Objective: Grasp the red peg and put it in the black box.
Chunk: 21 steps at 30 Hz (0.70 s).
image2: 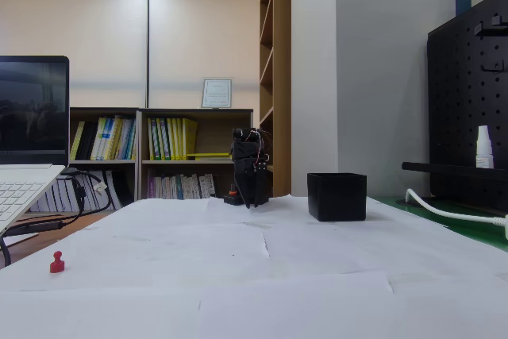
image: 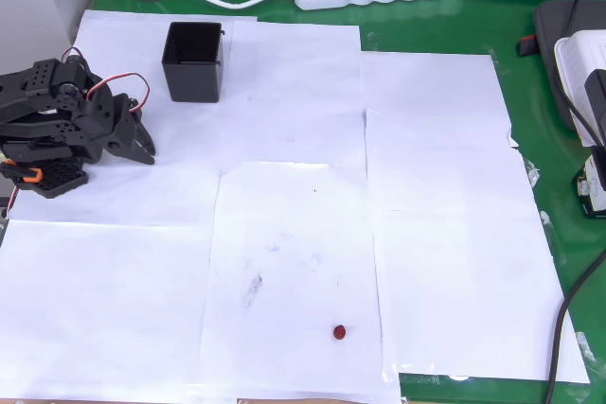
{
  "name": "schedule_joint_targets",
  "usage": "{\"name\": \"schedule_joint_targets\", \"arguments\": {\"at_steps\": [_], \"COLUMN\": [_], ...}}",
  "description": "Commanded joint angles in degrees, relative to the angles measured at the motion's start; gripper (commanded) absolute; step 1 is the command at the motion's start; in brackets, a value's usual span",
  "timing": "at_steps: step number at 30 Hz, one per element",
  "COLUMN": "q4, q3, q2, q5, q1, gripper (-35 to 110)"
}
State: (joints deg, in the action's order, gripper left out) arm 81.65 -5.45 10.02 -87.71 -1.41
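Clearly the task is at its very beginning, as I judge it. The red peg (image: 339, 332) lies alone on the white paper sheets (image: 294, 234) that cover the green table (image: 436, 30), near the bottom edge of the overhead view and a little right of the middle. In the fixed view the red peg (image2: 56, 263) stands upright at the near left, close to the camera. Nothing touches it.

The arm (image: 57, 120) is folded at the left edge of the overhead view, well apart from the peg. Its gripper (image: 142, 144) points to the right, low over the paper, and it holds nothing. The jaws look nearly together, but I cannot tell for sure if they are fully closed.

The black box (image: 194, 61) stands upright at the far left of the paper, just beside the arm. Its open top shows a dark inside, and I see nothing in it. In the fixed view the box (image2: 336, 196) is to the right of the arm.

So everything is left: reach the peg, grasp it, carry it across the paper, and drop it in the box.
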Motion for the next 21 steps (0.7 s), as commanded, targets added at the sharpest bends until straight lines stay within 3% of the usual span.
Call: {"name": "schedule_joint_targets", "arguments": {"at_steps": [1, 21], "q4": [4.0, 4.1], "q3": [-0.5, -0.5], "q2": [1.1, 1.1], "q5": [1.8, 1.1], "q1": [0.4, -0.7], "gripper": [4, 4]}}
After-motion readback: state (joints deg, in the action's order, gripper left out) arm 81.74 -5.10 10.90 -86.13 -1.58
